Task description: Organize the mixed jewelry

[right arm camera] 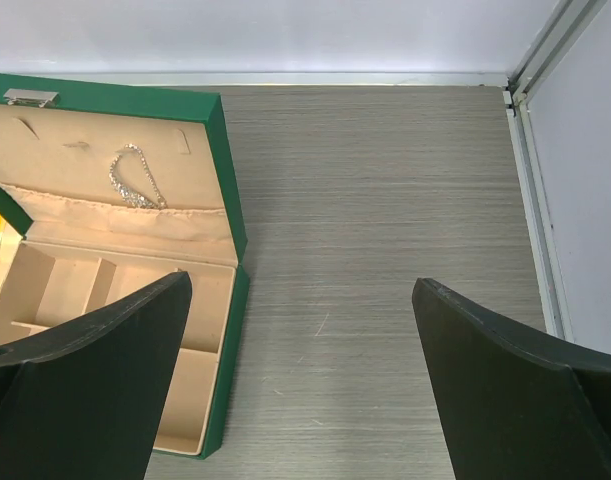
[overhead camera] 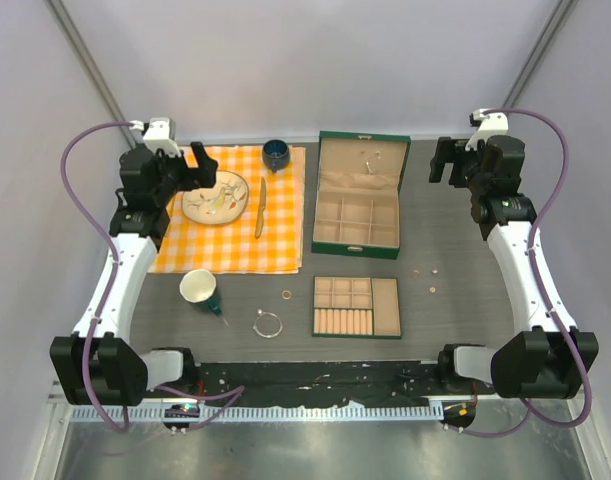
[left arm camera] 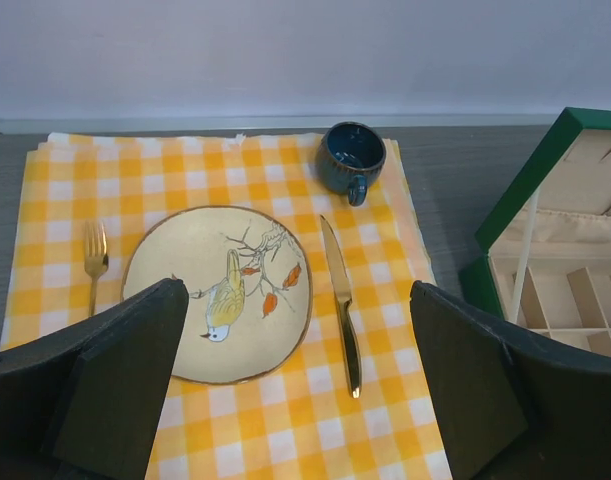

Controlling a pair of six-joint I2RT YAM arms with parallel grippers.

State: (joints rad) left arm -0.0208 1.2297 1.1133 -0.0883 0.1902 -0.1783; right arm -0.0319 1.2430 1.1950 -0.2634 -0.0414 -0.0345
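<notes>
Claws: left claw [left arm camera: 297, 300] and right claw [right arm camera: 303, 290] both spread wide, holding nothing.
Jewelry: one silver bangle [overhead camera: 268, 324], one gold ring [overhead camera: 286, 295] and three studs [overhead camera: 432, 289], loose on the worktop [overhead camera: 455, 250] around the tray [overhead camera: 387, 300].
Box: green box [overhead camera: 356, 252] with its lid up, one chain [right arm camera: 135, 178] in the lid.
Nearby: upright cup [overhead camera: 200, 288] near the bangle.
</notes>
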